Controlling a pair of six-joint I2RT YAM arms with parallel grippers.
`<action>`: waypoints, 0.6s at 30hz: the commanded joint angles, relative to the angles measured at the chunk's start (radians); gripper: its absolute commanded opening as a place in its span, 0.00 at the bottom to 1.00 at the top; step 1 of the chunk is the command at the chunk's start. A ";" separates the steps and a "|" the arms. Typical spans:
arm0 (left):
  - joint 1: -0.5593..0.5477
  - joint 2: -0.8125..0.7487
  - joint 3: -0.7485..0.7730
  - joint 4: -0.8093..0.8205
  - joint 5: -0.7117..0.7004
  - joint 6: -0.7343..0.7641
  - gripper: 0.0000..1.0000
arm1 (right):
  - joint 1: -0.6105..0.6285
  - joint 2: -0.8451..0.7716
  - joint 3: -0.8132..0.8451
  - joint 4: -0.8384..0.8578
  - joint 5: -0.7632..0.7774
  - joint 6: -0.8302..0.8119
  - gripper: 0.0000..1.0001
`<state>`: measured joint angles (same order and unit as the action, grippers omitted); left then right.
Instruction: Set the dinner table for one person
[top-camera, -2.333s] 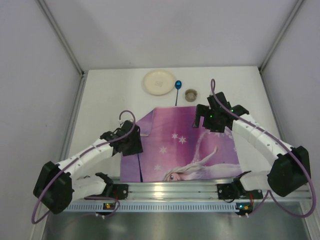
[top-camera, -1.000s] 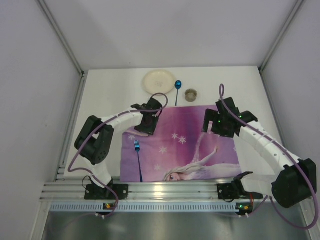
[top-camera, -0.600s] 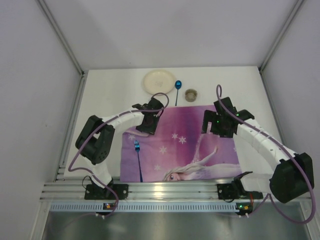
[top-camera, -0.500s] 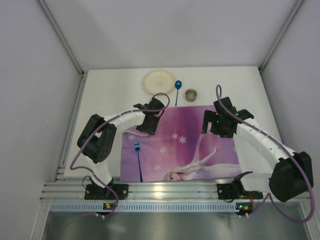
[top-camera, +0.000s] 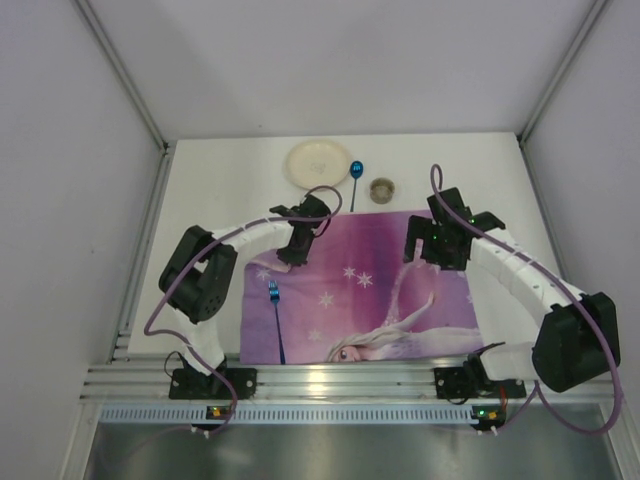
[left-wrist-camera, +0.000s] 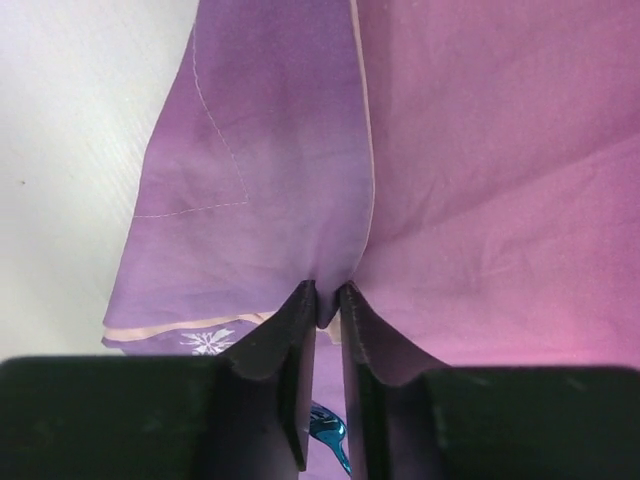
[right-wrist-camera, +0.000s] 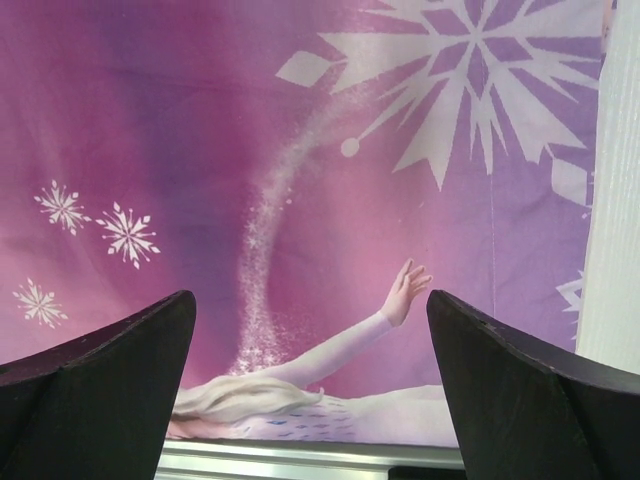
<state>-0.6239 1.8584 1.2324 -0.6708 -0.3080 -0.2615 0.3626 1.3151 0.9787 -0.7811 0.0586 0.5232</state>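
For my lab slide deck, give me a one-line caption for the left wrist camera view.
Left fingers pinch a fold of the purple placemat lying on the white dinner table.

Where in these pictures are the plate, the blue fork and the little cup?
plate (top-camera: 318, 164), top view, its centre.
blue fork (top-camera: 273, 291), top view, its pronged end.
cup (top-camera: 382, 189), top view, its open top.

Plain pale grey-lilac wall panels (top-camera: 340, 60) on 3 sides, w/ alu struts (top-camera: 120, 70) running up the back corners. White matte dinner table (top-camera: 210, 190) sits btwn the walls; alu rail (top-camera: 340, 385) along its near edge, grey metal sheet (top-camera: 340, 455) below. Light soft & even, no hard shadows
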 joint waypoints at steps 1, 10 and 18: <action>0.000 -0.014 0.062 -0.029 -0.037 0.014 0.19 | -0.008 0.010 0.060 0.017 0.003 -0.017 1.00; 0.029 0.002 0.237 -0.101 -0.158 0.113 0.00 | -0.010 0.019 0.080 0.017 0.003 -0.025 1.00; 0.219 0.113 0.518 -0.334 -0.441 -0.114 0.98 | -0.010 0.032 0.112 0.023 -0.040 -0.026 1.00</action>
<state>-0.4587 1.9556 1.6791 -0.8536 -0.6128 -0.2699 0.3618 1.3411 1.0222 -0.7765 0.0422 0.5152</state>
